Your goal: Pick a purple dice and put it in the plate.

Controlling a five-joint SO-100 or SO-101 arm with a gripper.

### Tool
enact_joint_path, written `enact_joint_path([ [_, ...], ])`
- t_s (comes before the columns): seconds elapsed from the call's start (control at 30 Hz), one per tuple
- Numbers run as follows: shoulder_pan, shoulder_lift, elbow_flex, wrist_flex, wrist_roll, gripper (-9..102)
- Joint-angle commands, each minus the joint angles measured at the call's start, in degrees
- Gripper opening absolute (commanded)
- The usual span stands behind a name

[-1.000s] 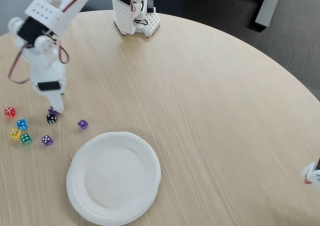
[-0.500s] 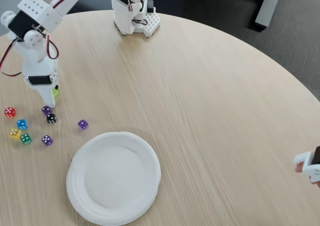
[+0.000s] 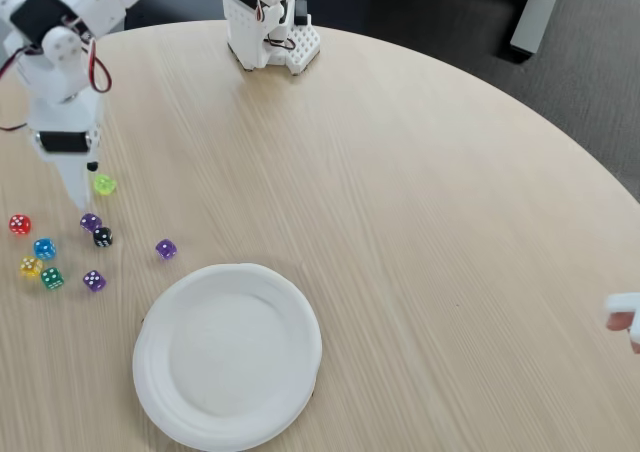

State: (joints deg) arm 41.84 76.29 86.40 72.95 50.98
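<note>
The gripper [image 3: 78, 197] hangs just left of a purple dice [image 3: 90, 222], holding nothing that I can see, and must drop onto it before going right to the plate [image 3: 228, 353].

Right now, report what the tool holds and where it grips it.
Nothing is held. The tool hangs empty just above the purple dice, which lies on the table.
</note>
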Motion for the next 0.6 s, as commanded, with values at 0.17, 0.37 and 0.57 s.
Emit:
enact_joint_path([
  [0.17, -2.11, 2.99, -1.67, -1.41, -2.55, 22],
  [0.37, -4.57, 2.99, -1.76, -2.37, -4.31, 23],
  [0.57, -4.75, 2.99, -1.67, -9.32, -3.78, 22],
])
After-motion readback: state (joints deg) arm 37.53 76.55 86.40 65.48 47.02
